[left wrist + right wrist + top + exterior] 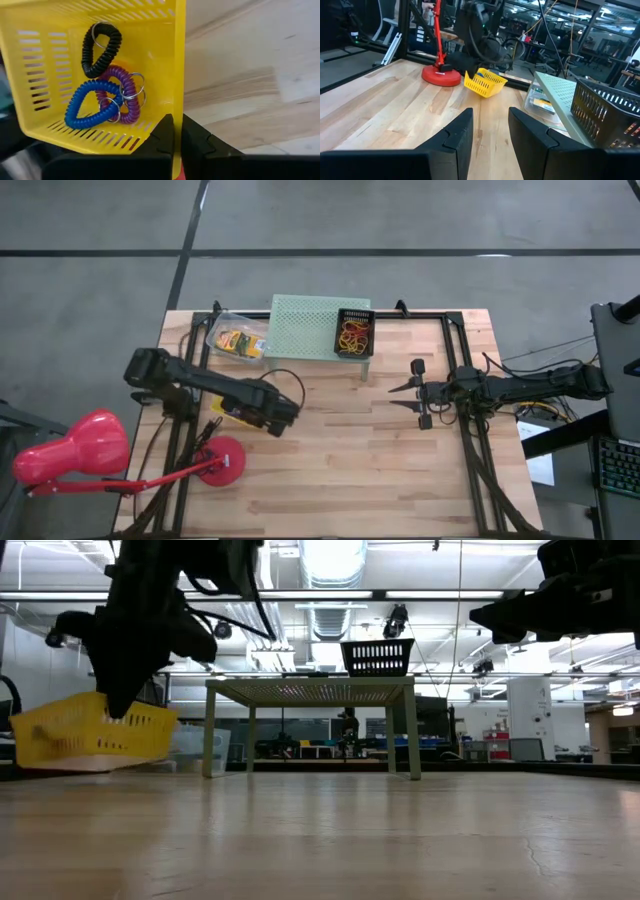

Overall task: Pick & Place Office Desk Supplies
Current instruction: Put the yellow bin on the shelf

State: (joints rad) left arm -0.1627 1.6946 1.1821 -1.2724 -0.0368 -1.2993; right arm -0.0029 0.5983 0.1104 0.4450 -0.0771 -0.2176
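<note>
A yellow slotted basket (100, 75) hangs tilted, a little above the table at the left (90, 730), with my left gripper (176, 145) shut on it. Inside lie a black coil ring (102, 47), a purple one (125, 95) and a blue one (87, 105). On the right side of the table my right gripper (415, 392) points level toward the left, open with nothing between its fingers (490, 130). A black basket (355, 332) of coloured rubber bands stands on the mint-green stand (310, 325). My left gripper pinches the yellow basket's side wall near a corner (178, 107), one finger inside the basket and one outside. The fingers come from above, pointing steeply down. The basket hangs tilted below them (485, 82), lifted a little off the table.
A clear tub with yellow printed boxes (238, 338) sits left of the stand at the far edge. The red desk lamp's round base (220, 460) stands near the left gripper, and its head (70, 450) hangs off the table's left. Bare wood lies in the middle and near side.
</note>
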